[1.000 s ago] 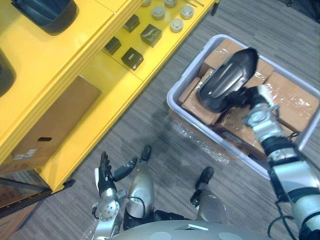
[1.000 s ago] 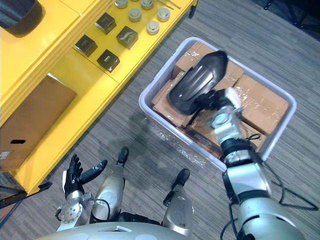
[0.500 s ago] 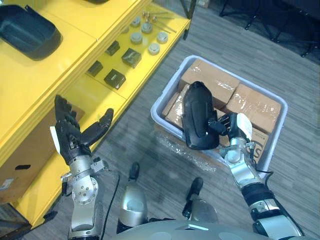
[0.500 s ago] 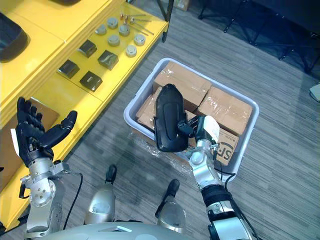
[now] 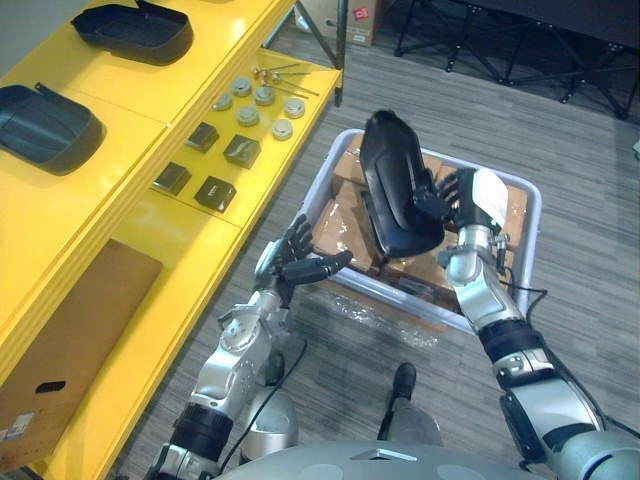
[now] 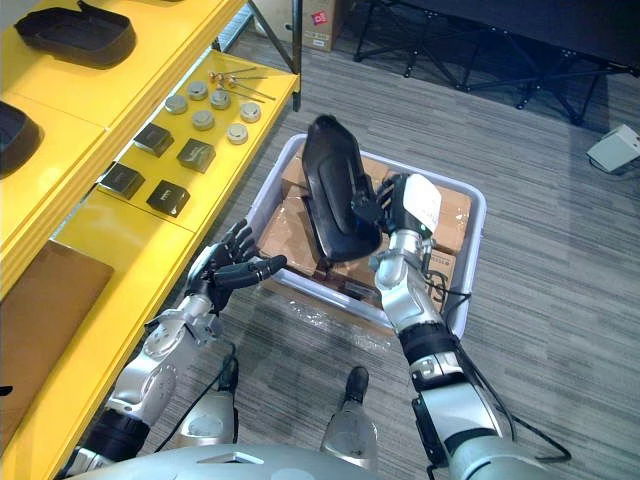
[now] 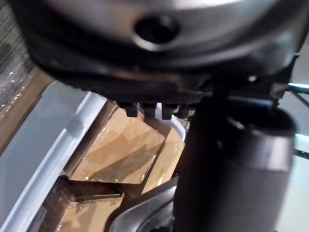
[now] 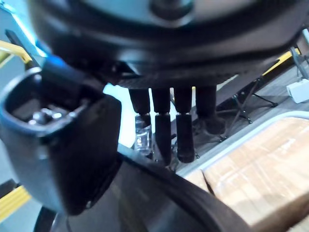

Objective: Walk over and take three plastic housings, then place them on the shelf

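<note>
The right hand (image 5: 455, 200) holds one black plastic housing (image 5: 395, 190). Its fingers are bent over the housing's edge and its thumb is on the other side. The housing stands up on end in the air, just above a grey bin (image 5: 390, 300) on the floor (image 5: 580, 300). Brown boxes (image 5: 345, 225) wrapped in clear film fill the bin. The housing hides some of them, so I cannot count them.

The left hand (image 5: 295, 265) is wide, with its fingers spread and nothing in it. It hangs near the bin's corner on the shelf side.

A yellow shelf (image 5: 150, 100) stands beside the bin. Three more black housings (image 5: 45, 115) lie on its top level, apart from each other. That makes four housings in all. Lower down on the shelf there are four small dark blocks (image 5: 215, 191) and six round grey discs (image 5: 248, 116). One flat brown cardboard sheet (image 5: 80, 320) lies on the lowest level.
</note>
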### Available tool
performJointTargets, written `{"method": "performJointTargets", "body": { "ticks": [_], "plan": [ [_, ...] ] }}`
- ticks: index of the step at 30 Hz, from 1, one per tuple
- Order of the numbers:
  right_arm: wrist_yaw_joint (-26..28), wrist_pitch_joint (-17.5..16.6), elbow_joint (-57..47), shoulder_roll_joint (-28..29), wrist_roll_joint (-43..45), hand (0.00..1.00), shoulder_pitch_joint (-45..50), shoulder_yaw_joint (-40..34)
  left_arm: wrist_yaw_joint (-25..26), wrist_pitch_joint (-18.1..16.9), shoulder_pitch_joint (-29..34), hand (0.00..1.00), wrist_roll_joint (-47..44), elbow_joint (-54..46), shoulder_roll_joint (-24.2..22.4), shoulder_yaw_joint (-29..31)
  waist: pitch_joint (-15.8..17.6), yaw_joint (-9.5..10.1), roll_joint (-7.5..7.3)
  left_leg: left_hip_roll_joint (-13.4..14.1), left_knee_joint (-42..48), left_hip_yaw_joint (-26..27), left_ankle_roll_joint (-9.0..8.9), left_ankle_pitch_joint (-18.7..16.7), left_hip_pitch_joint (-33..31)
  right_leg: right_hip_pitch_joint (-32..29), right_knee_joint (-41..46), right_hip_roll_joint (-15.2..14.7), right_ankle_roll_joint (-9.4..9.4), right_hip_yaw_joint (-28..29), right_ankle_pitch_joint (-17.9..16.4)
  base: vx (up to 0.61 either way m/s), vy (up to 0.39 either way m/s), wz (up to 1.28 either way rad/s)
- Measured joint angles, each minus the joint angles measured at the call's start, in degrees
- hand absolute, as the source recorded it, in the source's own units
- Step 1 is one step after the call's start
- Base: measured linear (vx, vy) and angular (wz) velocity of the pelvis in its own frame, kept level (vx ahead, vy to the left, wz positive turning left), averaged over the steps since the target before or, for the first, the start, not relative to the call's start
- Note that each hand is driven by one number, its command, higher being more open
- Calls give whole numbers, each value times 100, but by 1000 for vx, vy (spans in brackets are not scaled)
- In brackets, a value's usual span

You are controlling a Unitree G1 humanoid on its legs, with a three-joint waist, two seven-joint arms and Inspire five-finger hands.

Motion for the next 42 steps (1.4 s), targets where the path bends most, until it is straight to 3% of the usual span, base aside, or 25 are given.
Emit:
{"method": "performJointTargets", "body": {
  "ticks": [3,11,15,20,21,32,42],
  "plan": [
    [-217,-139,-31,17,-15,0,-164,84,100,51,-432,100,-238,347,11,6,0,4,-3,14,11,12,-1,1,-28,-34,0,19,-14,37,17,-36,-17,-6],
    [-330,-715,-494,350,-582,0,-244,449,-150,63,-1250,100,-2537,612,120,160,-72,-176,-177,44,35,123,-8,3,-55,-125,1,55,-49,117,67,-15,-9,-5],
    [-319,-1027,-493,503,-639,0,-95,679,-142,50,-1473,100,-2892,681,70,147,-86,-188,-243,44,107,176,-21,-58,28,-74,0,56,-52,214,73,-33,-15,-11],
    [-313,-1154,-490,656,-628,0,-12,865,-114,11,-1479,100,-3093,1040,25,158,-87,-244,-244,47,125,189,-29,-73,70,-39,-1,60,-53,219,73,-51,-14,-2],
    [-304,-1164,-489,694,-624,0,24,935,-82,11,-1456,0,-3142,1116,13,157,-88,-248,-246,51,121,193,-37,-80,119,-5,-1,61,-53,220,73,-26,-8,-5],
    [-265,-1332,-460,957,-467,0,267,1361,266,-148,-1412,0,-3139,1611,-43,154,-391,-314,-488,55,122,220,-48,-91,128,1,-3,64,-53,219,73,-2,-1,0],
    [-322,-1559,-462,1182,-321,0,672,1501,-406,-860,-1154,0,-4309,1749,-234,-21,-526,-335,-499,84,127,239,-73,-136,225,88,-4,83,-88,195,41,-9,-3,-1]
  ]
}}
